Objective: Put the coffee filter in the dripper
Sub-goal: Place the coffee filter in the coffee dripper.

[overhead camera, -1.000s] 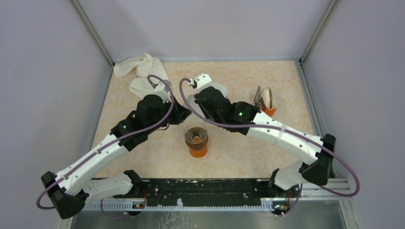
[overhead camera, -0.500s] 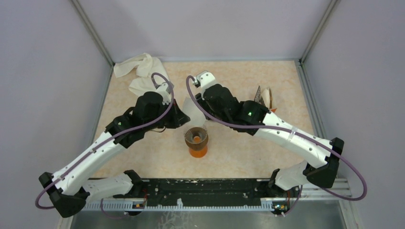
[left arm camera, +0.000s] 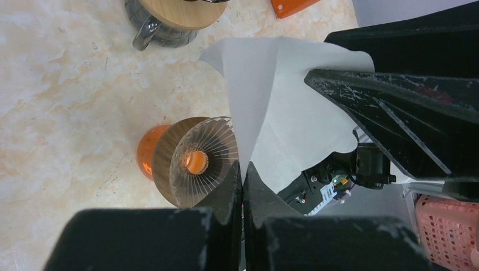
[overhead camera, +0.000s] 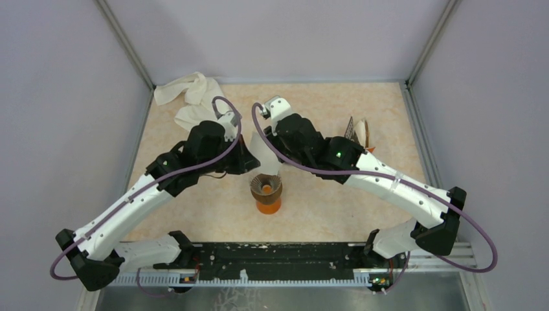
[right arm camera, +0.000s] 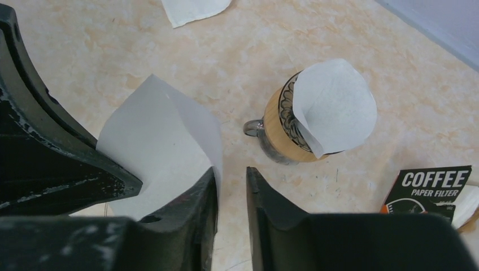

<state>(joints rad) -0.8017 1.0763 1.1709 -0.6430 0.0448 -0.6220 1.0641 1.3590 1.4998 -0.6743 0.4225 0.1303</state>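
Coffee filter (left arm camera: 282,101), partly spread into a cone, hangs pinched by its edge in the tightly closed left gripper (left arm camera: 242,167), the right gripper (right arm camera: 231,174) slightly parted against the paper (clamping nothing, it seems), so lowering it into the dripper (left arm camera: 195,161) just beyond the left gripper's tips is not yet done.

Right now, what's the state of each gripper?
Left gripper: shut, pinching the coffee filter at its edge.
Right gripper: open, the filter's edge between its jaws but not clamped.
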